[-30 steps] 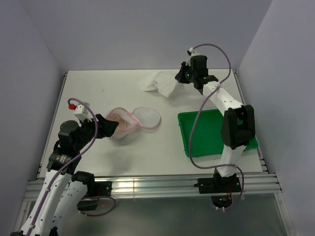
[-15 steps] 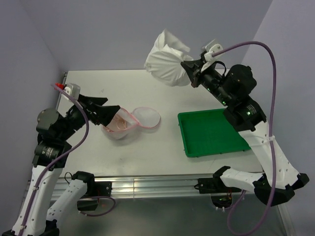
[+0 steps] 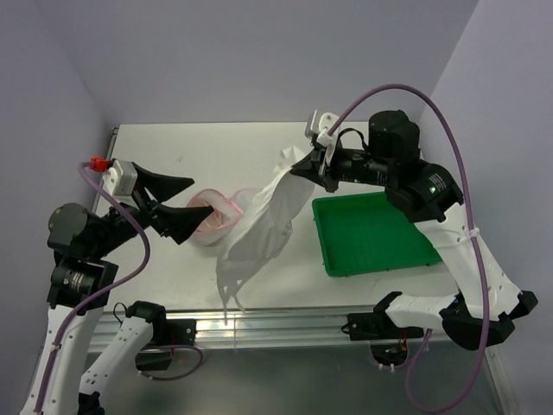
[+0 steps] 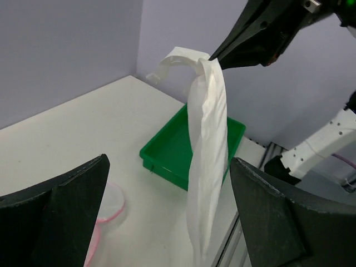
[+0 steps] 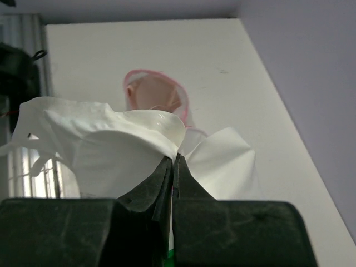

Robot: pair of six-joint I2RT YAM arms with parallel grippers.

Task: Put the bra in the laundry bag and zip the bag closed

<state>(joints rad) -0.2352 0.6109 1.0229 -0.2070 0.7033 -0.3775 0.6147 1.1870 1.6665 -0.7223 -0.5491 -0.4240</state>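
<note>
Above the bench (image 3: pixel 173 147), the right hand (image 3: pixel 300 169) clamps a long white garment (image 3: pixel 263 216) dangling beneath it, seemingly to clear it away, while the left hand (image 3: pixel 194 197) gapes empty beside the open laundry bag (image 5: pixel 147 71), the bra (image 5: pixel 154 95) tucked inside.

A round white mesh laundry bag (image 3: pixel 218 233) edged in pink trim is laid open on the table, left of centre. A soft, pale peach-pink bra (image 5: pixel 154 95) is bunched inside its left half. The right half is largely hidden behind a hanging white cloth (image 3: pixel 263 220).
</note>
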